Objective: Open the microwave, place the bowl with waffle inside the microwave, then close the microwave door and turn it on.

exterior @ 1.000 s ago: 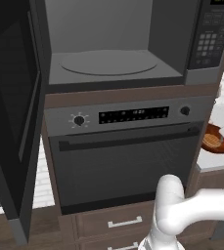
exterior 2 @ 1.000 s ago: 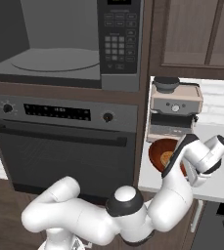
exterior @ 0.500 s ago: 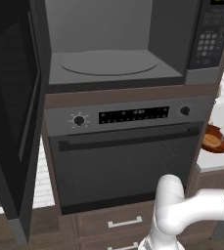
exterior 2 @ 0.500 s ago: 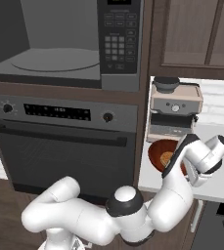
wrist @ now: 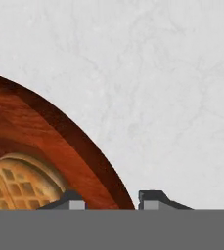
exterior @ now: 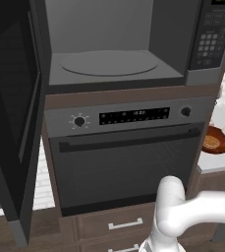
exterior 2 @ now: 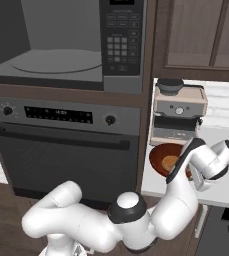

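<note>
The microwave [exterior: 109, 69] stands with its cavity and turntable exposed. The microwave door [exterior: 11, 113] is swung wide open to the left. On the white counter to the right sits the reddish-brown bowl [exterior 2: 161, 161] [exterior: 221, 146], holding the golden waffle [exterior 2: 170, 162] [exterior: 212, 142]. In the hand view my gripper [wrist: 111, 200] straddles the rim of the bowl [wrist: 59, 141], one fingertip on the side of the waffle [wrist: 15, 185] and the other outside over the counter. The jaws have closed in on the bowl's wall.
A black oven [exterior: 124, 162] with a bar handle sits under the microwave, and drawers [exterior: 124, 224] lie below it. A coffee machine [exterior 2: 178, 112] stands on the counter [exterior 2: 221, 187] just behind the bowl. The keypad [exterior 2: 120, 47] is on the microwave's right side.
The jaws have narrowed from wide open onto the bowl's rim. The arm and the bowl have hardly moved.
</note>
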